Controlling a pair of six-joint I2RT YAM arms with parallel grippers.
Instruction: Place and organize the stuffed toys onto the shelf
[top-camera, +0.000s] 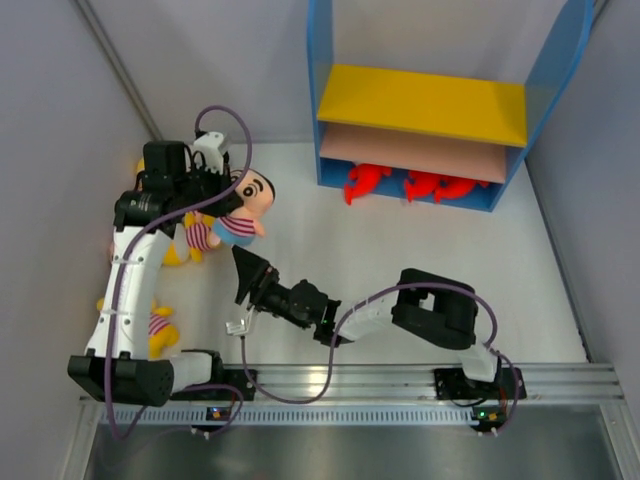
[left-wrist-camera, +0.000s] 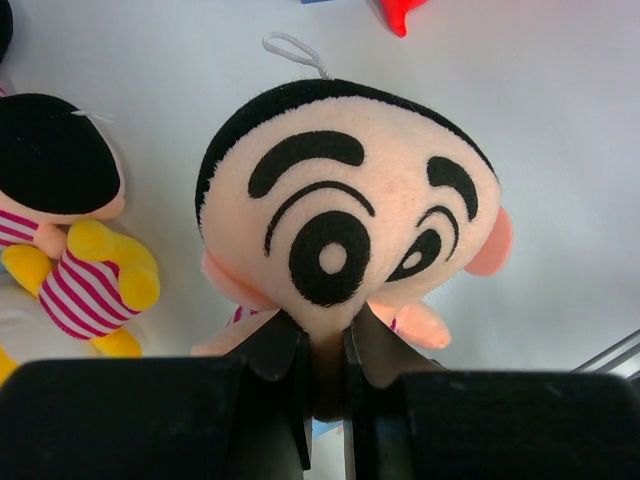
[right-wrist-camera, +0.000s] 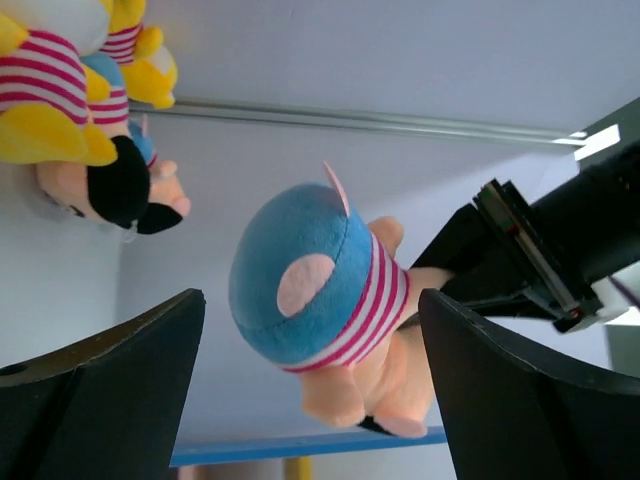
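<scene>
Where the table (top-camera: 380, 250) runs along the left wall, yellow figures in red-striped shirts (top-camera: 158, 328) are left lying, apparently awaiting their turn. How many are heaped there cannot be told, since part of the heap is covered by the left arm.

Just right of them, the boy doll (left-wrist-camera: 345, 220) is held clear of the table by the left end effector (left-wrist-camera: 325, 340), which is clenched on it by the lower part of the face.

Nearer and to the right, the right end effector (top-camera: 244, 272) is spread wide and nothing is grasped by it. Its fingers (right-wrist-camera: 110, 380) are being brought toward the doll's blue shorts but are still short of them, presumably so that the doll can be passed across toward the shelf (top-camera: 322, 100) at the far right.

Red toys (top-camera: 365, 182) are seen on the shelf's blue base. Whatever lies further back under the pinkish board is cut off from view.
</scene>
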